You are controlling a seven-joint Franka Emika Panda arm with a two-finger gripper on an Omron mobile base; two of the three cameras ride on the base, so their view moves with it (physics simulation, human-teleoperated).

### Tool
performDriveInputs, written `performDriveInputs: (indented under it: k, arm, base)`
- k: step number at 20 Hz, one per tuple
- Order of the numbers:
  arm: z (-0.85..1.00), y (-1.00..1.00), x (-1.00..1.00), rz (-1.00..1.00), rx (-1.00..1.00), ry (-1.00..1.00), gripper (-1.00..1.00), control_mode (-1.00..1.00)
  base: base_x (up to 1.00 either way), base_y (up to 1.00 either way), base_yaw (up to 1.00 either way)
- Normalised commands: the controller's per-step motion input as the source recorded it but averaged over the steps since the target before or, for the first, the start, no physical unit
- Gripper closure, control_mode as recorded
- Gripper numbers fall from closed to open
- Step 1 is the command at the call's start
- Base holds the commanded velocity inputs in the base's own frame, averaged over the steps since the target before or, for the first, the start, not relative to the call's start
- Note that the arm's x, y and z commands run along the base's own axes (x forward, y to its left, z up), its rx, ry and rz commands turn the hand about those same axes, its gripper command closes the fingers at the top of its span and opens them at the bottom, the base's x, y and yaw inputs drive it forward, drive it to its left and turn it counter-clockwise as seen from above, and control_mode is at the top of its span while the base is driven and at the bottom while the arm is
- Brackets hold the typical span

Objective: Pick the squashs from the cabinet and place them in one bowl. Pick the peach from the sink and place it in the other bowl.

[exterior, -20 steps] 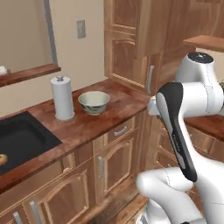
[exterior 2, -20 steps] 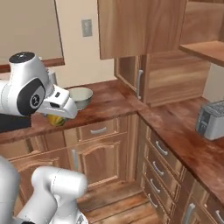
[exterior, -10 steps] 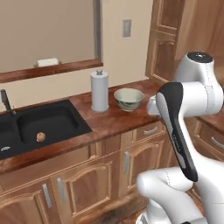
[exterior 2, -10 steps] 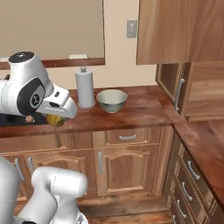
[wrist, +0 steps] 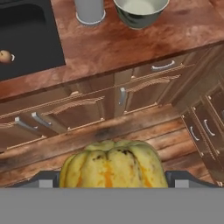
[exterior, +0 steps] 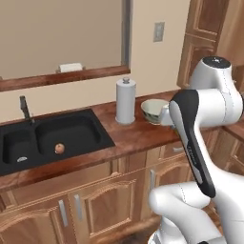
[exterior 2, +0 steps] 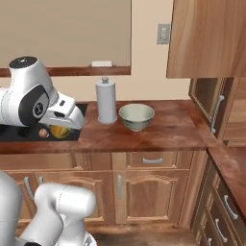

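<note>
The step in hand is judged to be the carrying of the yellow squash (wrist: 113, 164) toward the pale greenish-cream bowl (exterior 2: 136, 116), with the release not yet made. In the hand view the squash is seen lodged at the base of the tool (wrist: 113, 177), ribbed and bright yellow with orange streaks; the jaws are set wide apart and are closed on its flanks, so the squash is taken as gripped. In the right base view a yellow patch, judged to be that squash, is seen under the tool (exterior 2: 61, 129), which hangs in front of the tabletop (exterior 2: 163, 129) edge near the sink (exterior: 52, 138), well apart from the bowl. The bowl stands on the tabletop just beside the paper towel roll (exterior 2: 106, 101), and appears empty in the hand view. The peach (exterior: 59, 148) lies in the larger basin of the black sink, untouched. The next move is judged to call for the tool to be brought up and across over the bowl's mouth, clear of the paper towel roll, before the jaws are let go. A green squash and a dark brown bowl cannot be made out here.
</note>
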Motion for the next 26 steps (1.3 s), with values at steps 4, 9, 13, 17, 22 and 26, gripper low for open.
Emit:
performDriveInputs:
  k: [4,9,13,17,22,26]
  arm:
    - [0.00,0.00,0.00,0.00,0.00,0.00,1.00,1.00]
    - [0.00,0.00,0.00,0.00,0.00,0.00,1.00,1.00]
    - [0.00,0.00,0.00,0.00,0.00,0.00,1.00,1.00]
    - [0.00,0.00,0.00,0.00,0.00,0.00,1.00,1.00]
    - [0.00,0.00,0.00,0.00,0.00,0.00,1.00,1.00]
    - [0.00,0.00,0.00,0.00,0.00,0.00,1.00,1.00]
  base:
    - [0.44,0.22,0.00]
    - [0.66,0.31,-0.01]
    - [0.89,0.31,0.00]
    - [0.68,0.00,0.00]
    - [0.02,0.00,0.00]
    - [0.00,0.00,0.00]
